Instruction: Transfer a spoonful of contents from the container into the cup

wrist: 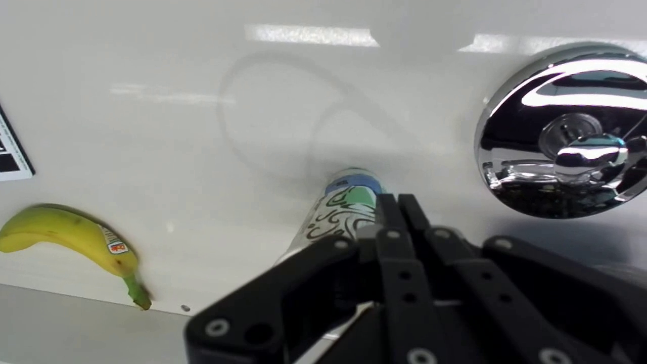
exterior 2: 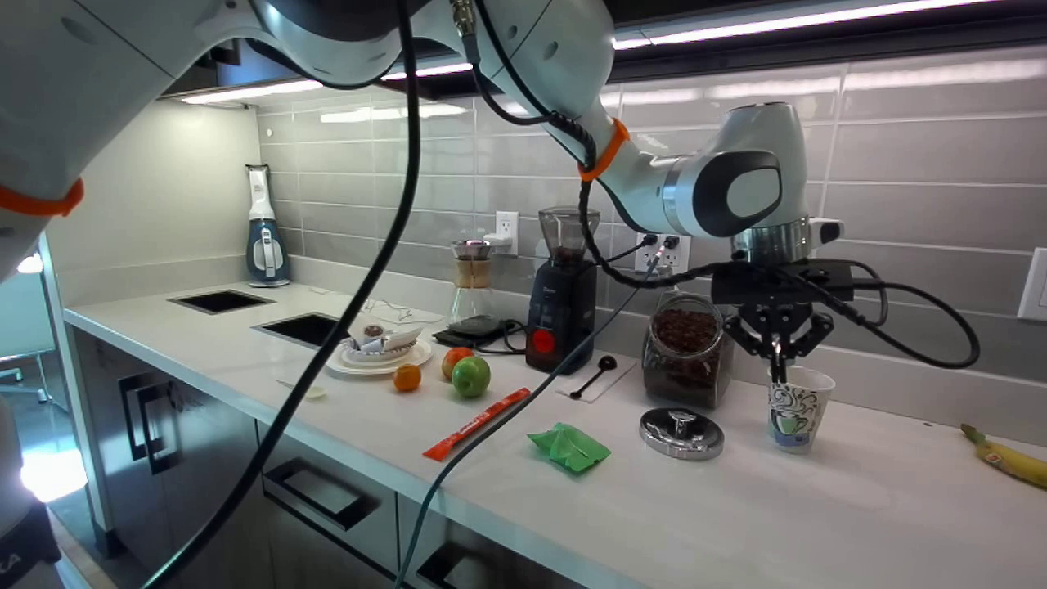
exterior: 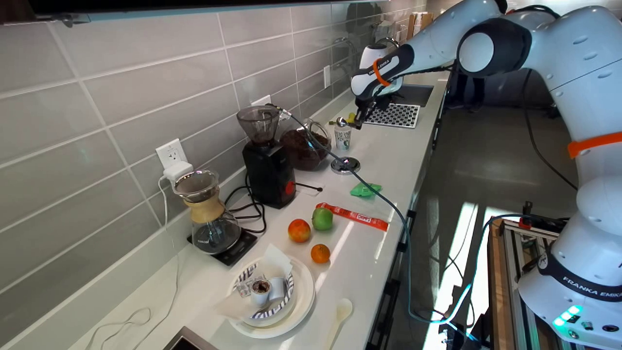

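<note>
In an exterior view, right of the frame: one upright paper cup [exterior 2: 792, 419], smooth, tapered, printed with dark swirls. Just left of it, one clear glass jar [exterior 2: 683, 380] of coarse dark-brown contents [exterior 2: 685, 329]; in front of the jar, one round chrome lid [exterior 2: 681, 438], knobbed and mirror-bright. Just beside the cup's rim, one black gripper [exterior 2: 779, 376], two slim fingers [wrist: 387, 213] pressed together, apparently on one shiny metal spoon [exterior: 341, 122], rounded bowl at the cup's mouth. Mid-frame, round and three in number: green apple [exterior 2: 471, 377], orange [exterior 2: 406, 377], reddish fruit [exterior 2: 455, 358]; to their lower right, one crumpled green wrapper [exterior 2: 571, 447], one flat red packet [exterior 2: 476, 424]. Far right, one curved banana [exterior 2: 1014, 462].
</note>
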Available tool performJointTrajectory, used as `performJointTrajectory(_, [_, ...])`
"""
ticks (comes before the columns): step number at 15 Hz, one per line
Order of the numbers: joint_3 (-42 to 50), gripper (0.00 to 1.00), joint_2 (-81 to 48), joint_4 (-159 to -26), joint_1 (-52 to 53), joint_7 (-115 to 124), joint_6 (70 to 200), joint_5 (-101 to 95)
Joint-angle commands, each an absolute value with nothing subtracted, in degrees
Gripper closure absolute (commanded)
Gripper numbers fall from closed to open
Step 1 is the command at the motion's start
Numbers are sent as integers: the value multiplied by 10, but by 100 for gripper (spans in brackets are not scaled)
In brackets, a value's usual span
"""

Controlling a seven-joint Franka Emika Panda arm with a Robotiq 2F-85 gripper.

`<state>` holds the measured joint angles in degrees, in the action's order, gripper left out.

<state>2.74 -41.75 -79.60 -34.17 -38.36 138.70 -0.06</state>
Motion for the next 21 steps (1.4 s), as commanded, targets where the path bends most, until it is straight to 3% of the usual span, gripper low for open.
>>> performJointTrajectory(1, [8,99,-431,-764,-365,-416,1346,42])
performJointTrajectory(21, [-35,99,-463,-701,-416,-453,1257,144])
